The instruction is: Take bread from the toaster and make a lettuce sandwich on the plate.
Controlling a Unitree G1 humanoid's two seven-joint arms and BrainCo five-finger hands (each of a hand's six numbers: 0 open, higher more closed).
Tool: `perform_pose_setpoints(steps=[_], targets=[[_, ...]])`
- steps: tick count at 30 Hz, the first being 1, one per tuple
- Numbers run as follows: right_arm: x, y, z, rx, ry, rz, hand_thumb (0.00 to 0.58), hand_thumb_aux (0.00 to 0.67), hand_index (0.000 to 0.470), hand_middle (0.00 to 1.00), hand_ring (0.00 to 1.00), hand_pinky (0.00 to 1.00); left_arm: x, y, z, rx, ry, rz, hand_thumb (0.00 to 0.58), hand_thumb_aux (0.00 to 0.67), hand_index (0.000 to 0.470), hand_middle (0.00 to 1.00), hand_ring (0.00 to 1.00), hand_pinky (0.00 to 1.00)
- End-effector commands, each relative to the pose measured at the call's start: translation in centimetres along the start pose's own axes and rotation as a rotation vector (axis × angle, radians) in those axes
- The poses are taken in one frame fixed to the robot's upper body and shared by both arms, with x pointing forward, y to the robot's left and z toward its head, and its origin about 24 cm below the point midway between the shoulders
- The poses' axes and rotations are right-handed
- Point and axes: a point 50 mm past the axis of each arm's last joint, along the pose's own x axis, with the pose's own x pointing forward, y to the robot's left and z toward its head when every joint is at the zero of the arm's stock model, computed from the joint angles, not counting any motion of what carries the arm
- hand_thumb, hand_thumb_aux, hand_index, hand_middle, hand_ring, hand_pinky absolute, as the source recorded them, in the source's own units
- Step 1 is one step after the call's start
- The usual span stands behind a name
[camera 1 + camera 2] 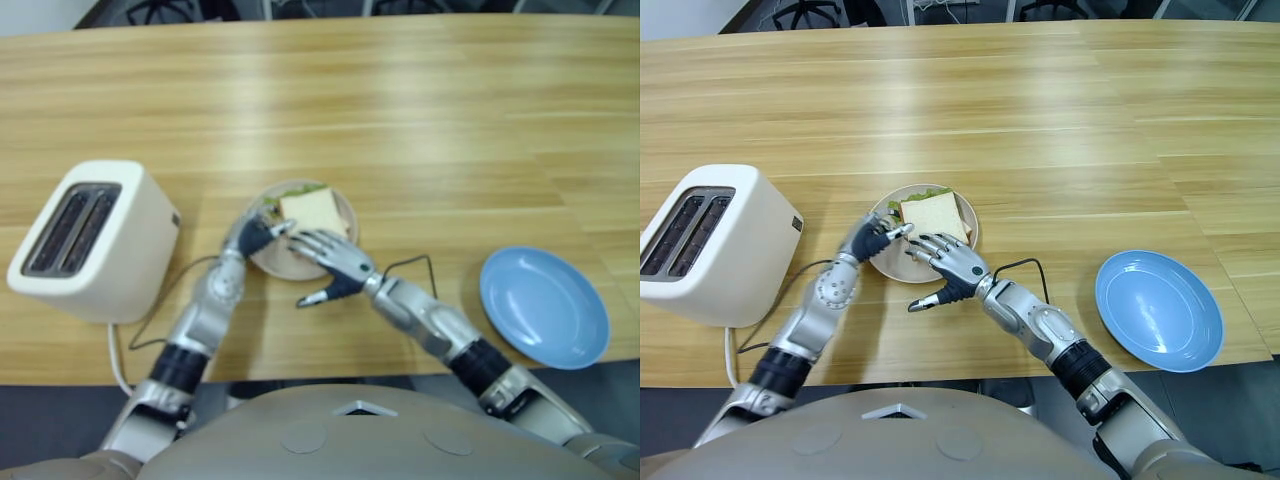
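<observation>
Light wooden tabletop [1040, 120]: square white bread slice [938, 213] lies over green lettuce [928, 192] on round beige plate [895, 265]. My left hand [872, 240] touches its corner, grip indeterminate; my right hand [952, 265], spread and empty, apparently steadies the near rim.

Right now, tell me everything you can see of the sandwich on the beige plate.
The sandwich shows a pale, squarish bread slice lying flat on top, with green lettuce peeking out along its far edge; a bit of the lower slice shows at the right edge. It sits on the round beige plate on the wooden table, between the toaster and the blue plate. The left robot hand is at its left corner, contact unclear. The right robot hand, open and spread, hovers at its near edge.
</observation>
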Motion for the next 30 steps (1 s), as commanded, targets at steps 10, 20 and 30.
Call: perform_pose_setpoints(steps=[10,20,30], targets=[[-1.7,-0.5,-0.1,0.077,0.055,-0.008,0.000,0.000,0.000,0.00,0.00,0.00,-3.9,6.0,0.9,0.120,-0.024,0.174,0.000,0.000,0.000,0.00,0.00,0.00],[-4.7,-12.4,1.0,0.290,0.024,-0.544,0.000,0.000,0.000,0.00,0.00,0.00,-5.0,5.6,0.0,-0.150,-0.084,0.099,0.000,0.000,0.000,0.00,0.00,0.00],[-9.4,-10.1,-1.1,0.208,0.237,-0.085,0.000,0.000,0.000,0.00,0.00,0.00,-7.3,5.0,-0.8,-0.124,-0.170,-0.302,0.000,0.000,0.000,0.00,0.00,0.00]])
